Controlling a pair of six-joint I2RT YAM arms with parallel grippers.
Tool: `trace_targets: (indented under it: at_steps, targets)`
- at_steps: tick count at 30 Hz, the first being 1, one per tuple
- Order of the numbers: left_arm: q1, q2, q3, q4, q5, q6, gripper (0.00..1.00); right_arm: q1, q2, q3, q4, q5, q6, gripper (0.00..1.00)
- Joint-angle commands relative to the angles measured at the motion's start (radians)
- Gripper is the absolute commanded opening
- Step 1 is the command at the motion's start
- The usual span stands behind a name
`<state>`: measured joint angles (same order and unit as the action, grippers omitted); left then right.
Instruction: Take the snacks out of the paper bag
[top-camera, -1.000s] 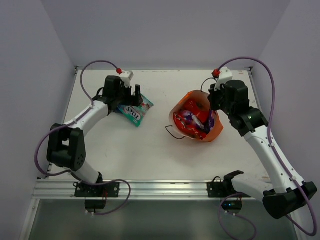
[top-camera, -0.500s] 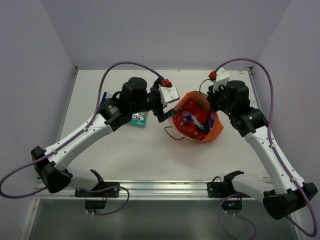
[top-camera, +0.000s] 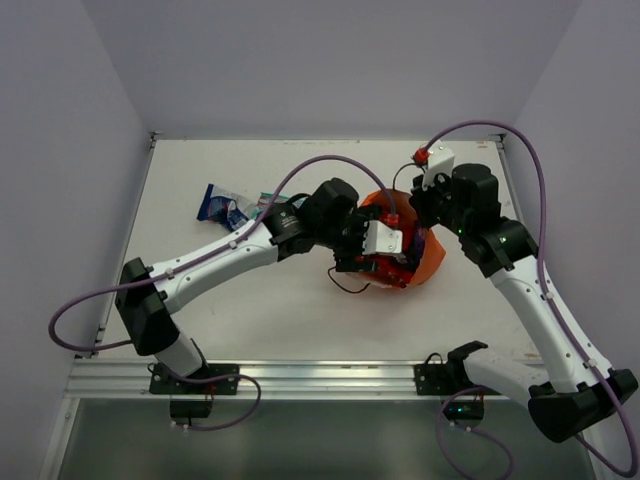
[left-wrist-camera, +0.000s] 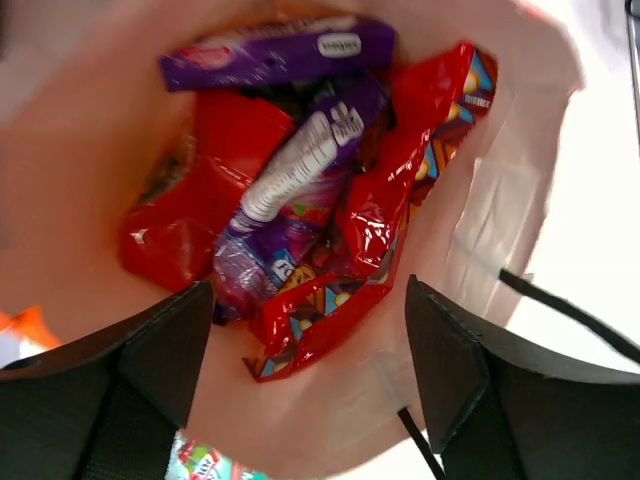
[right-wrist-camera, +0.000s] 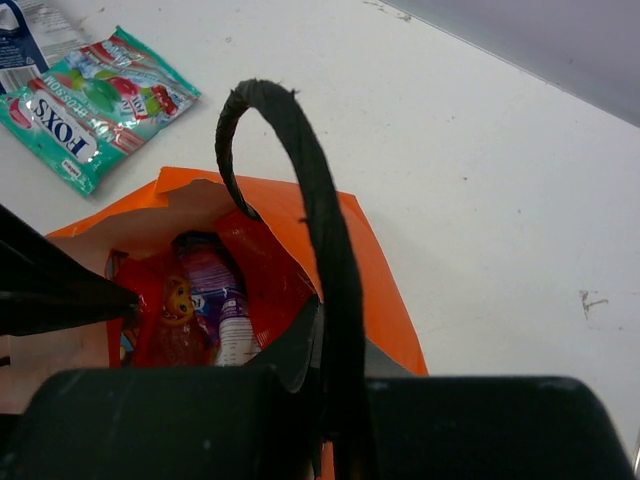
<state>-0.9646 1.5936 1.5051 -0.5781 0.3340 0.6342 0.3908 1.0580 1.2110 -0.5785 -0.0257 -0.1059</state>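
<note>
The white table (top-camera: 280, 320) carries the orange paper bag (top-camera: 432, 262), which sits open-mouthed directly beneath the left gripper (left-wrist-camera: 310, 290). That gripper's fingers (left-wrist-camera: 150, 370) are spread wide and hold nothing, and the bag's pale inside fills the gap between them. The large red packet (left-wrist-camera: 375, 215) lies crumpled between the two fingertips, nearer the right-hand one. The violet packet with a white label (left-wrist-camera: 290, 180) lies beside it, towards the left-hand finger, and the small red packet (left-wrist-camera: 185, 200) lies just past that finger's tip. The purple bar packet (left-wrist-camera: 270, 55) is farthest beyond the fingertips. The right gripper (top-camera: 424, 207) is clamped on a dark cord handle (right-wrist-camera: 300, 150), whose loop rises from between its fingers. The teal packet (right-wrist-camera: 95, 115) and the blue packet (top-camera: 218, 205) lie on the table, well beyond those fingers.
</note>
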Motion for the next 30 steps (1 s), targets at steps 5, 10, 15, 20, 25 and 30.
trace_targets:
  at_steps: [5, 10, 15, 20, 25, 30]
  targets:
    - [-0.019, 0.091, 0.079, -0.049, 0.045, 0.062, 0.77, 0.008, -0.046, 0.01, 0.089, -0.031, -0.015, 0.0]
    - [-0.051, 0.121, 0.087, -0.049, 0.075, 0.062, 0.77, 0.01, -0.046, 0.004, 0.092, -0.026, -0.015, 0.0]
    - [-0.068, 0.149, 0.078, -0.054, 0.105, 0.065, 0.69, 0.011, -0.039, 0.002, 0.091, -0.019, -0.009, 0.0]
    - [-0.069, 0.158, 0.073, -0.063, 0.103, 0.07, 0.59, 0.01, -0.041, -0.002, 0.095, -0.01, -0.006, 0.0]
    - [-0.068, 0.121, 0.075, -0.037, 0.086, 0.071, 0.67, 0.011, -0.043, -0.002, 0.092, -0.01, -0.006, 0.0]
    - [-0.066, 0.062, 0.06, 0.003, 0.036, 0.101, 0.74, 0.011, -0.052, -0.007, 0.097, -0.011, -0.008, 0.0]
